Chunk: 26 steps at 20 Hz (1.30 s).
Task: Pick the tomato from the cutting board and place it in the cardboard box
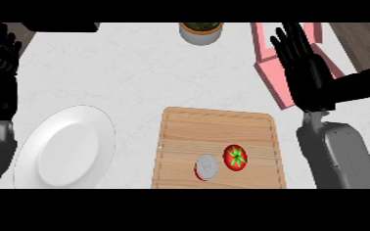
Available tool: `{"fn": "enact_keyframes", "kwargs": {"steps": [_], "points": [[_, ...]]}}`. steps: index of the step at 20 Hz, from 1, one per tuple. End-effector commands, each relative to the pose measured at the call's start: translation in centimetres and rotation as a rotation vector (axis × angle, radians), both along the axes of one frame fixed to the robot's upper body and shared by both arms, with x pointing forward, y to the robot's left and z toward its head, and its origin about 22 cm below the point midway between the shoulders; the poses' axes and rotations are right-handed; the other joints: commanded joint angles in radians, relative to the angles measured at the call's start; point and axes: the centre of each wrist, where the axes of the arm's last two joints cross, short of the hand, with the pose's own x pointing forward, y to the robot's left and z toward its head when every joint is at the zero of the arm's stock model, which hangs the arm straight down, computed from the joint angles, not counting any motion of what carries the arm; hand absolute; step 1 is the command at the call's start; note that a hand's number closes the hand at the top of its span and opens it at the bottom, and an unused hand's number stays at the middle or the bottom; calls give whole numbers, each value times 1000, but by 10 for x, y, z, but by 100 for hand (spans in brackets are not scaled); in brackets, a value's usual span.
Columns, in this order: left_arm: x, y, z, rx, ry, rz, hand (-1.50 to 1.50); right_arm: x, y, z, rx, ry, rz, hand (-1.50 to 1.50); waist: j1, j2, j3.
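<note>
A red tomato [236,157] with a green stem top lies on the wooden cutting board [217,127], near its lower middle. My right hand [305,73] is open, fingers straight and pointing up, to the upper right of the board and well above the tomato. It partly covers a pink box [269,73] with open flaps at the right, which is the only box in view. My left hand [7,63] shows at the far left edge, fingers up, resting.
A small grey and white round object [206,167] lies on the board just left of the tomato. A white plate [66,147] sits to the board's left. A grey pot with a plant [200,32] stands at the counter's far edge.
</note>
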Motion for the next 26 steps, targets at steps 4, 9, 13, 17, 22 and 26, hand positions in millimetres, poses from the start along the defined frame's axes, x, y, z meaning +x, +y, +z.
{"fn": "enact_keyframes", "kwargs": {"steps": [4, 9, 13, 17, 22, 26], "points": [[-15, 13, -40, 121, 190, 21, 0, -14, 29, -29, -87, 18, 579, -150, 30, 27, 22], [-27, 19, -67, 146, 341, 3, 0, -18, 32, 30, -703, -339, 827, -150, 45, 15, 17], [-37, 21, -85, 156, 377, 6, 0, -40, -17, -77, -349, -150, 979, -150, 24, 42, 27], [-33, 18, -90, 166, 368, -1, 0, -19, -50, -89, -265, -232, 1045, -150, 40, 42, 26], [-30, 17, -90, 174, 384, -14, 0, 12, -52, -53, -590, -443, 1027, -150, 48, 30, 23], [-32, 23, -91, 165, 396, -5, 0, 14, -36, -48, -903, -499, 1140, -150, 57, 27, 20]]}}
